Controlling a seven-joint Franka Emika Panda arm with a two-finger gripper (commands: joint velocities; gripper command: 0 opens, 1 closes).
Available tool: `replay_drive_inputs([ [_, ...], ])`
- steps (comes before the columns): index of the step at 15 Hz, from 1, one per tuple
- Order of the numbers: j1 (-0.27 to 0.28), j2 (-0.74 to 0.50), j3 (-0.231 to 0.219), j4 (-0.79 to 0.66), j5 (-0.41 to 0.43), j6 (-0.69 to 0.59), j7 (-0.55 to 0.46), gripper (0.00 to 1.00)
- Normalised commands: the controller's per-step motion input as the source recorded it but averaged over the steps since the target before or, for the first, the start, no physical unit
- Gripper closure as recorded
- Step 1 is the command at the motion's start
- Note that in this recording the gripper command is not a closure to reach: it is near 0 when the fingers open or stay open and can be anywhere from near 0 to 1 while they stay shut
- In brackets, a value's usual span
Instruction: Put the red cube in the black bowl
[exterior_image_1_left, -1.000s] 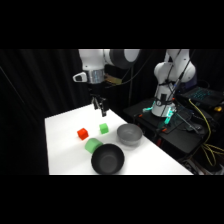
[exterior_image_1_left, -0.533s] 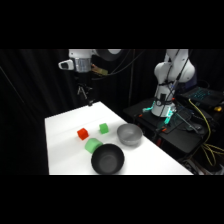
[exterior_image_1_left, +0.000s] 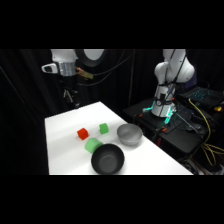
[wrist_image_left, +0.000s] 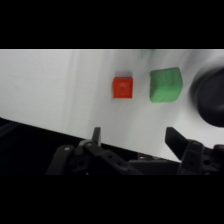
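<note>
Nothing is done yet as I see it: the red cube (exterior_image_1_left: 83, 133) sits on the desk (exterior_image_1_left: 65, 150) near the black bowl (exterior_image_1_left: 107, 159), and my gripper (wrist_image_left: 134, 136), fingers spread and empty, hangs above the desk's far edge.

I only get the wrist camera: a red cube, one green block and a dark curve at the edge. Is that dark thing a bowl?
Observer: Yes, it is the black bowl, round and empty, near the front of the table.
Operator: Anything else on there that I am missing?
Observer: A lighter grey bowl stands just behind the black one.
Operator: And how close is the arm to the cube?
Observer: Not close. The gripper hangs high over the table's far side, well above the red cube.
</note>
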Motion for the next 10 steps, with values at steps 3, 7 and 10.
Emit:
replay_drive_inputs([
  [3,-0.170,0.45,0.114,0.52,0.177,-0.11,-0.27,0.00],
  [7,-0.176,0.42,0.119,0.45,0.144,-0.12,-0.24,0.00],
  [10,-0.150,0.29,0.121,0.26,0.120,-0.06,-0.22,0.00],
])
